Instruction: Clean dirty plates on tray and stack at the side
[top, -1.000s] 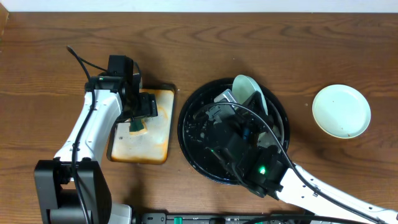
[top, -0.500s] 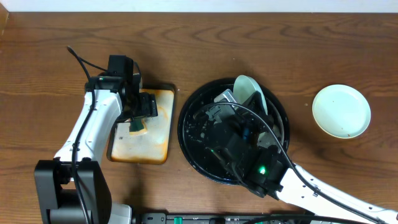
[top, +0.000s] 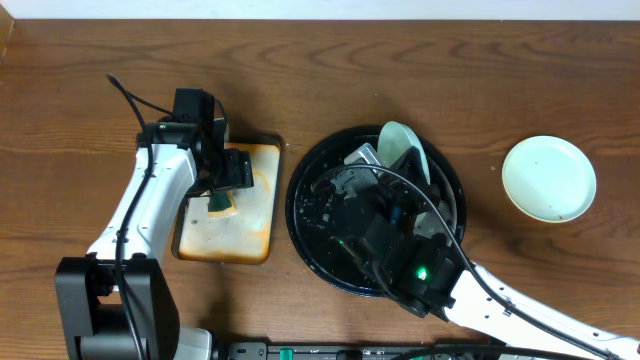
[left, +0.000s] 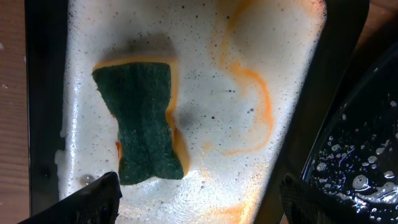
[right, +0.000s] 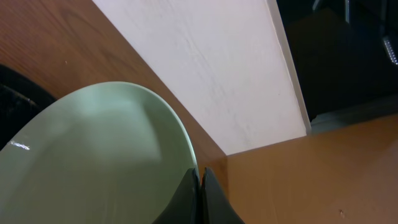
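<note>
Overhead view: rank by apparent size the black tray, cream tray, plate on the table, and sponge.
Largest to smallest:
1. black tray
2. cream tray
3. plate on the table
4. sponge, only partly visible

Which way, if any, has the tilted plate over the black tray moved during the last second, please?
No. The tilted plate stays put against the rim of the tray in the overhead view, with the right hand shut on its edge.

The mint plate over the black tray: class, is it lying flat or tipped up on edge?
Tipped up. From overhead the mint plate shows as a narrow oval, and the right end effector is shut on its rim.
</note>
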